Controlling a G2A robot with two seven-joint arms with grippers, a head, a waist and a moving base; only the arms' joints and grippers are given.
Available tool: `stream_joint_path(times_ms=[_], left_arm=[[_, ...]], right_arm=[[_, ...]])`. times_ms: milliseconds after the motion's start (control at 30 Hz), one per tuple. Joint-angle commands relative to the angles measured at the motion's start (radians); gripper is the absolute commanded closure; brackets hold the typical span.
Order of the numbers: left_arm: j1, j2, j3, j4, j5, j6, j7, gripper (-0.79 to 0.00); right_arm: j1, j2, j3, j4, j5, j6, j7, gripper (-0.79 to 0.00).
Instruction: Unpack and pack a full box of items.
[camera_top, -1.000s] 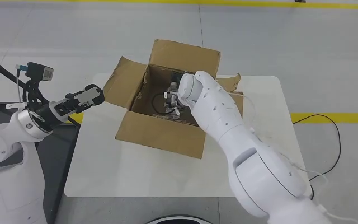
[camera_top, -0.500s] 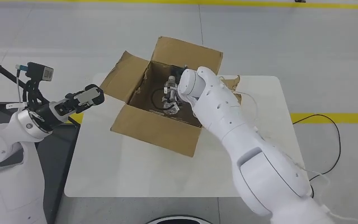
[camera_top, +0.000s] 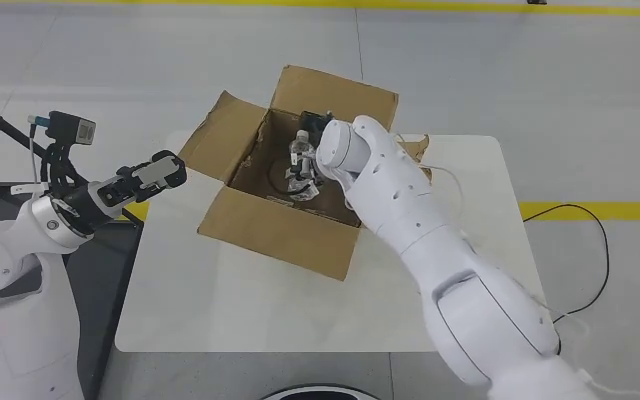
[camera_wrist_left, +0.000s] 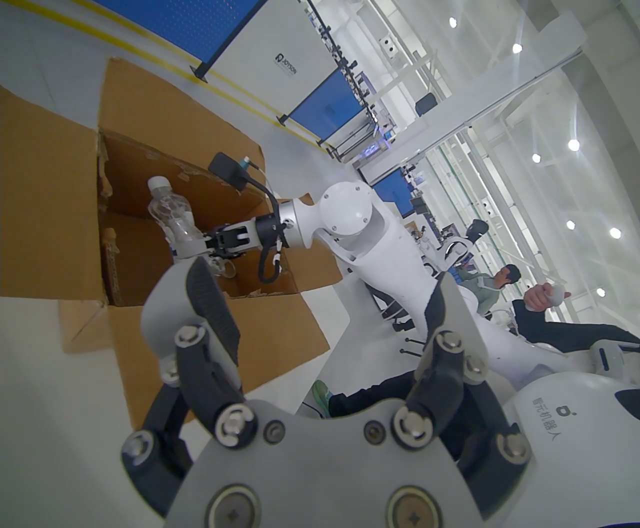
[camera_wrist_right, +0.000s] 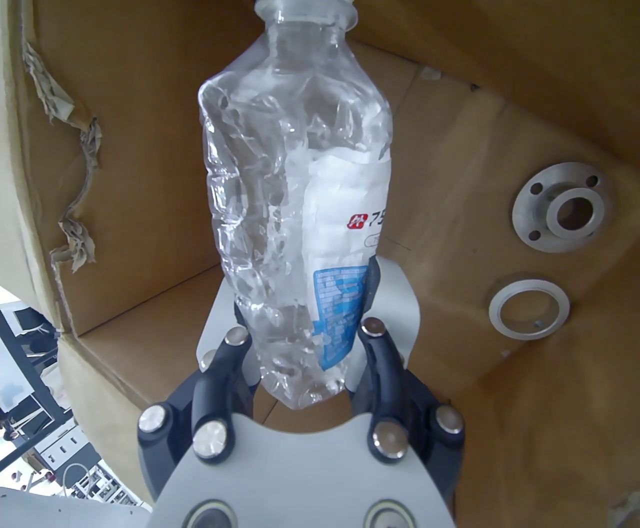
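An open cardboard box (camera_top: 280, 235) stands on the white table (camera_top: 200, 300). Inside it, my right gripper (camera_top: 303, 178) is shut on the lower part of a clear crumpled plastic bottle (camera_wrist_right: 295, 200), whose white cap end points away from the wrist. From the left wrist view, the bottle (camera_wrist_left: 172, 212) rises tilted above the box floor in the right gripper (camera_wrist_left: 200, 247). My left gripper (camera_wrist_left: 320, 285) is open and holds nothing. It sits beyond the table's left edge (camera_top: 160, 172), facing the box.
On the box floor lie a metal flange (camera_wrist_right: 560, 207) and a flat metal ring (camera_wrist_right: 529, 309). A black cable loop (camera_top: 273, 180) hangs from my right wrist. The flaps are folded outward, and one edge (camera_wrist_right: 75, 150) is torn.
The right gripper has risen inside the box with the bottle, whose cap now shows higher up. The box shifted and turned slightly. The left arm has stayed put.
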Motion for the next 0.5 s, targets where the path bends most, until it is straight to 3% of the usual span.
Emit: stream_joint_path(times_ms=[0,133,467], left_arm=[[0.000,0.000,0.000,0.000,0.000,0.000,0.000,-0.785],[0.000,0.000,0.000,0.000,0.000,0.000,0.000,-0.785],[0.000,0.000,0.000,0.000,0.000,0.000,0.000,-0.785]], right_arm=[[-0.009,0.010,0.007,-0.034,-0.016,0.018,0.016,0.000],[-0.031,0.029,0.019,-0.103,-0.050,0.052,0.053,0.000],[-0.031,0.029,0.019,-0.103,-0.050,0.052,0.053,0.000]])
